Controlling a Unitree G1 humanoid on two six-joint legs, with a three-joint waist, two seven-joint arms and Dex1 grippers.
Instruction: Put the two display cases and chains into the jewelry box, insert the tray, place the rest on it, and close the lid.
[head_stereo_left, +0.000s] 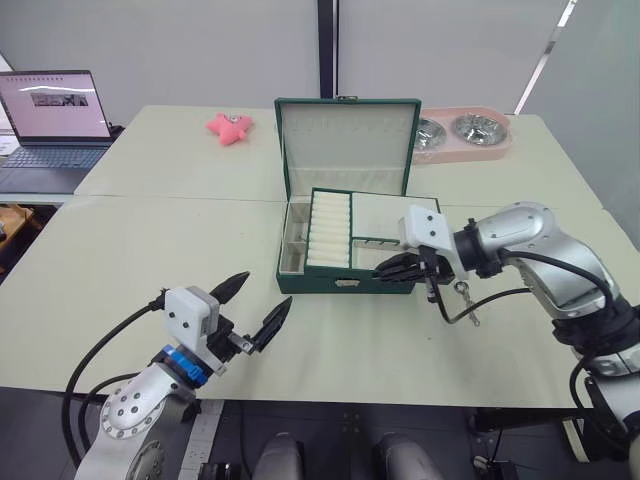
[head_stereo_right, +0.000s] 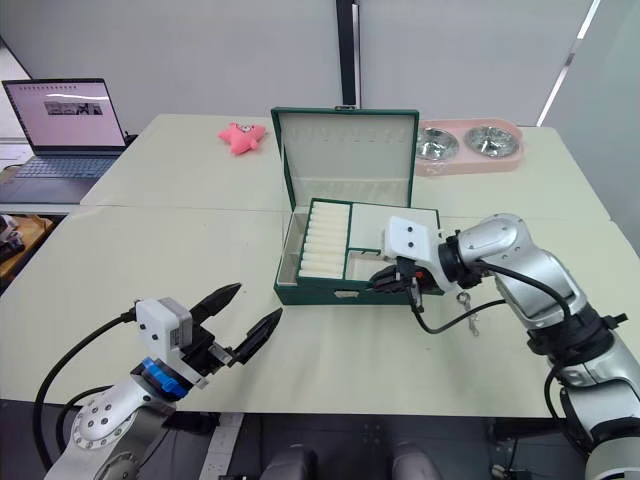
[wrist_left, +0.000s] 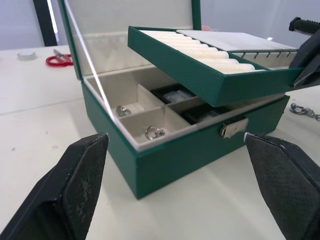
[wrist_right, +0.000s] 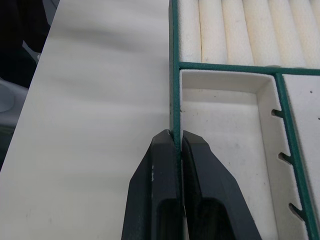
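Observation:
The dark green jewelry box stands open mid-table, its lid upright. My right gripper is shut on the front right rim of the tray and holds it tilted just above the box. Under the tray, in the left wrist view, two black display cases lie in the inner compartments. Small silver chains rest in the front compartments. A chain lies on the table right of the box. My left gripper hovers open and holds nothing, front left of the box.
A pink double bowl dish sits behind the box at the back right. A pink star toy lies at the back left, and a laptop stands at the far left. Red scissors lie beyond the box.

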